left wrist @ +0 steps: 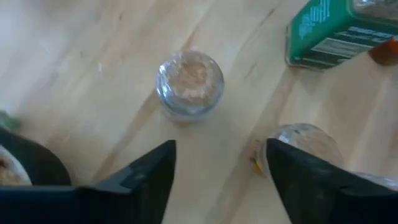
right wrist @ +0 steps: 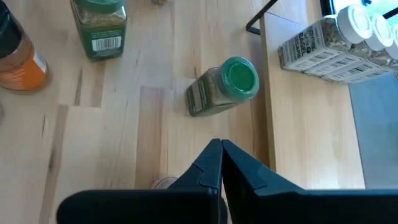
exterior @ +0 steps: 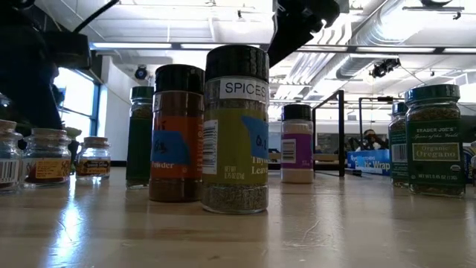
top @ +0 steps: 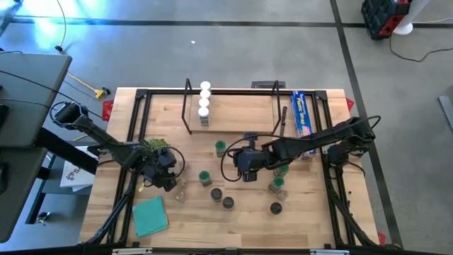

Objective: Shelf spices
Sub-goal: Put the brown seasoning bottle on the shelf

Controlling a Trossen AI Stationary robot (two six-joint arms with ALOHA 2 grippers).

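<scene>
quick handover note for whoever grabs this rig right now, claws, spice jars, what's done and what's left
Left claw: open, empty, above two clear jars near the teal cloth.
Right claw: shut, empty, mid-table, close to a green-lidded jar.
Done: four white-lidded jars stand in a row at the left end of the shelf.
Left: every other jar is on the table, green and black lids in the middle and right, clear ones mostly on the left. Blue wrap box lies by the shelf's right end.
</scene>
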